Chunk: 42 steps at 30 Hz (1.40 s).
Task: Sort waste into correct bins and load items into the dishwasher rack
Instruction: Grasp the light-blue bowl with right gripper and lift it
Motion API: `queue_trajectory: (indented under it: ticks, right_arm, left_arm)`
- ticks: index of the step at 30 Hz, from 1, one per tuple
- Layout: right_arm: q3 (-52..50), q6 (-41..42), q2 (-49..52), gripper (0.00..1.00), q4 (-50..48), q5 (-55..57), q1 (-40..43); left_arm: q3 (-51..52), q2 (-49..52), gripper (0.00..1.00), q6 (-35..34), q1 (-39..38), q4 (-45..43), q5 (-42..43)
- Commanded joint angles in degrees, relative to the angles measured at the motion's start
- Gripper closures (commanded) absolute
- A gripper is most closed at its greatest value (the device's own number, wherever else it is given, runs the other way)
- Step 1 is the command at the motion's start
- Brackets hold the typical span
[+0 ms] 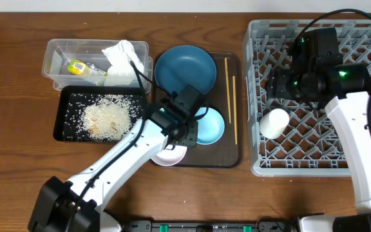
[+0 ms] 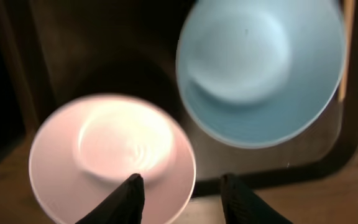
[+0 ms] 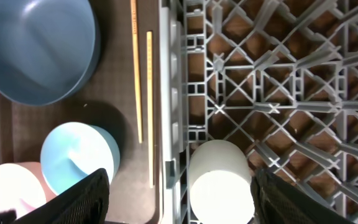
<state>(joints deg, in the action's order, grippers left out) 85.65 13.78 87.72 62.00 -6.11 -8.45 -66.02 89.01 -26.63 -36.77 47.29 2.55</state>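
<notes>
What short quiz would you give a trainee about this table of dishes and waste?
1. True or false: the small white cup lies inside the large grey plastic dishwasher rack.
2. Where is the loose white cooked rice?
A. in the clear plastic rectangular tub
B. in the shallow black rectangular tray
C. in the large dark blue dish
3. Fill the gap: the two thin wooden chopsticks lie on the dark brown ____.

Key: 1 true; 2 B; 3 serving tray.
</notes>
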Motion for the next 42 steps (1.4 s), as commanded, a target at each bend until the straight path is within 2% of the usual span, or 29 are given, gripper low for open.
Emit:
queue_trajectory:
  ticks: [1, 6, 12, 18, 20, 26, 31, 35, 37, 39, 42]
  right_arm:
    - [-0.17, -0.5, 0.48, 0.29, -0.57, -1.99, -2.38]
    - [-1.09, 0.83, 1.86, 0.3, -2.51, -2.93, -7.06]
    - [-1.09, 1.68, 7.67, 0.31, -4.98, -2.95, -13.27]
    - [-1.09, 2.05, 15.43, 0.36, -5.97, -2.97, -17.97]
    - [-1.09, 2.03, 18.03, 0.38, -5.88, -2.95, -19.1]
    - [-1.09, 2.03, 24.74, 0.44, -5.86, -0.85, -20.52]
    - [-1.09, 2.01, 29.27, 0.56, -5.88, 0.68, -20.5]
    - [-1.09, 2.01, 30.53, 0.86, -5.9, 0.79, -20.5]
    - [-1.07, 2.01, 30.18, 0.98, -5.92, 0.98, -20.5]
    - [-1.05, 2.01, 29.66, 0.99, -5.81, 1.57, -20.44]
    - [-1.05, 2.01, 27.76, 0.99, -4.87, 1.99, -20.22]
  left_arm:
    - [-0.09, 0.46, 0.56, -0.87, 1.25, -1.22, -1.75]
    - [-0.11, 0.46, 0.55, -0.9, 3.5, -2.1, -1.75]
    - [-0.11, -1.42, 0.55, -0.52, 10.73, -0.87, -1.51]
    - [-0.11, -6.45, 0.55, 4.7, 16.65, -0.17, -1.57]
    - [-0.11, -7.87, 0.51, 5.9, 17.99, -0.2, -1.57]
    - [-0.11, -9.4, 0.49, 6.05, 21.03, -0.2, -1.75]
    - [-0.11, -9.31, 0.49, 6.05, 21.33, -0.17, -1.75]
    - [-0.11, -9.31, 0.47, 6.05, 21.33, -0.17, -1.77]
    - [-0.11, -9.31, 0.42, 6.03, 21.33, -0.17, -1.75]
    - [-0.11, -9.29, 0.31, 6.03, 21.33, -0.15, -1.75]
    - [-0.09, -9.29, 0.22, 6.03, 21.33, 0.13, -1.75]
